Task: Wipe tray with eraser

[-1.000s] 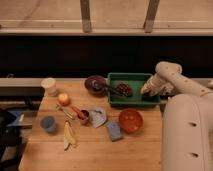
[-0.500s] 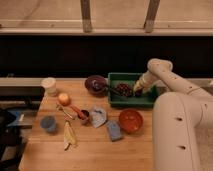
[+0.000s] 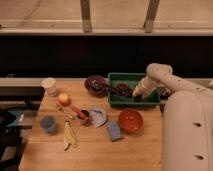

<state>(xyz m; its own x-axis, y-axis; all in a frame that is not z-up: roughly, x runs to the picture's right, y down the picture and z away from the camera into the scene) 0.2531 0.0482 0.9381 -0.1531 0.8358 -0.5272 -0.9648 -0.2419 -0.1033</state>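
The dark-green tray (image 3: pixel 116 101) stands at the back right of the wooden table. My gripper (image 3: pixel 137 95) is down inside the tray, at its right half, with the white arm (image 3: pixel 165 75) arching in from the right. A dark brown lump (image 3: pixel 122 90) lies in the tray just left of the gripper. I cannot make out an eraser; whatever is in the gripper is hidden.
A dark bowl (image 3: pixel 95 84) touches the tray's left side. An orange bowl (image 3: pixel 130 120) and a blue block (image 3: pixel 114 130) sit in front of the tray. A white cup (image 3: pixel 49 86), an orange fruit (image 3: pixel 64 99), a blue cup (image 3: pixel 48 123) and a banana (image 3: pixel 69 136) lie to the left.
The gripper has moved left from the tray's right rim into the tray. The objects on the table have not moved.
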